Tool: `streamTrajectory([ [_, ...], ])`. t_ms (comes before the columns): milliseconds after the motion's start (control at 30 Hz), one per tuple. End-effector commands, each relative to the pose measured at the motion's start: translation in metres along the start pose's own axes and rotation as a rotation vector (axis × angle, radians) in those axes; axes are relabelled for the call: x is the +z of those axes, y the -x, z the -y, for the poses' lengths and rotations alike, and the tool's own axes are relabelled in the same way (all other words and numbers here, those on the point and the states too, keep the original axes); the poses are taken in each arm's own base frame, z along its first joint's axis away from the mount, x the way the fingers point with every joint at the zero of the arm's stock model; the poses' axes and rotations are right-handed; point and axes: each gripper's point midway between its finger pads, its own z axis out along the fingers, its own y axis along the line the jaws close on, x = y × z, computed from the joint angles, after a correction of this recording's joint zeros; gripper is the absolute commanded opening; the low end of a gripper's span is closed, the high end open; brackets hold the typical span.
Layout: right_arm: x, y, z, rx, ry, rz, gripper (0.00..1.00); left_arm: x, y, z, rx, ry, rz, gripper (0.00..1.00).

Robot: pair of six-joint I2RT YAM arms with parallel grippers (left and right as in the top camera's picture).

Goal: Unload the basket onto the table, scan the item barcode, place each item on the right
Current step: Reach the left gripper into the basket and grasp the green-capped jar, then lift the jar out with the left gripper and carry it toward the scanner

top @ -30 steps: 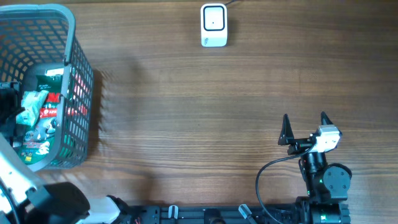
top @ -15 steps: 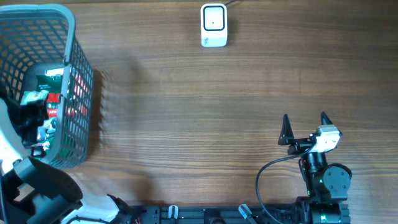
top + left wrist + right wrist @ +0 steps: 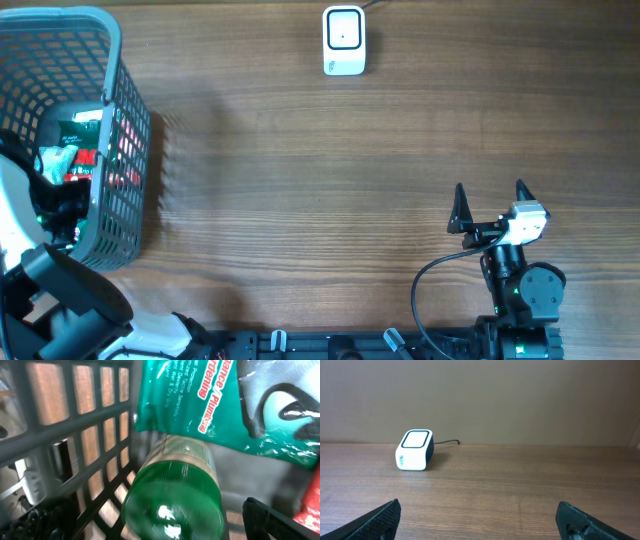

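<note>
Standing upright on the floor of the grey plastic basket (image 3: 128,150), a glossy green cylindrical bottle (image 3: 175,497) with a pale banded label is seen from its rounded end. The basket is moulded as an open lattice of square holes, through which the wood grain of the table (image 3: 300,180) is visible. A crinkled teal packet (image 3: 200,400) printed with red and white lettering is leaned over the bottle inside the basket, and red wrappers (image 3: 82,175) are glimpsed deeper in. The left gripper (image 3: 150,520) is lowered into the basket with its black fingers spread wide to either side of the bottle; nothing is clamped. Well away from the basket, across the table, the scanner (image 3: 344,40) is stood: a small white box with rounded corners and a dark-rimmed window, a thin cable (image 3: 447,442) leading from its back. The right gripper (image 3: 489,195) is held far from the basket, fully parted and empty.
</note>
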Motion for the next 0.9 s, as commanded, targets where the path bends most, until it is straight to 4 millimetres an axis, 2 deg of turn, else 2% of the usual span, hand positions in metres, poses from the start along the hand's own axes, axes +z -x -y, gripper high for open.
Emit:
streamTrajectory([
  [0,0.000,0.001,0.004,0.016,-0.019,0.005,1.00,0.026,-0.006,-0.007,-0.002,0.052,-0.002,1.00],
  [133,0.000,0.001,0.004,0.016,-0.019,0.005,1.00,0.040,-0.008,-0.007,-0.002,0.049,0.000,1.00],
  [333,0.000,0.001,0.004,0.016,-0.019,0.005,1.00,0.043,-0.005,-0.002,-0.004,0.030,0.012,0.99],
  [367,0.000,0.001,0.004,0.016,-0.019,0.005,1.00,0.043,-0.005,-0.001,-0.005,0.026,0.014,0.97],
  [500,0.000,0.001,0.004,0.016,-0.019,0.005,1.00,0.048,-0.005,0.000,-0.005,0.022,0.016,0.75],
  [633,0.000,0.001,0.004,0.015,-0.019,0.005,1.00,0.057,-0.008,-0.002,0.001,0.028,0.014,0.57],
  [733,0.000,0.001,0.004,0.016,-0.019,0.005,1.00,0.056,-0.010,-0.001,0.007,0.027,0.015,0.44],
  [800,0.000,0.001,0.004,0.015,-0.019,0.005,1.00,0.056,-0.009,0.001,0.007,0.023,0.018,0.41],
  [867,0.000,0.001,0.004,0.015,-0.019,0.005,1.00,0.052,-0.007,0.004,0.014,0.012,0.026,0.42],
])
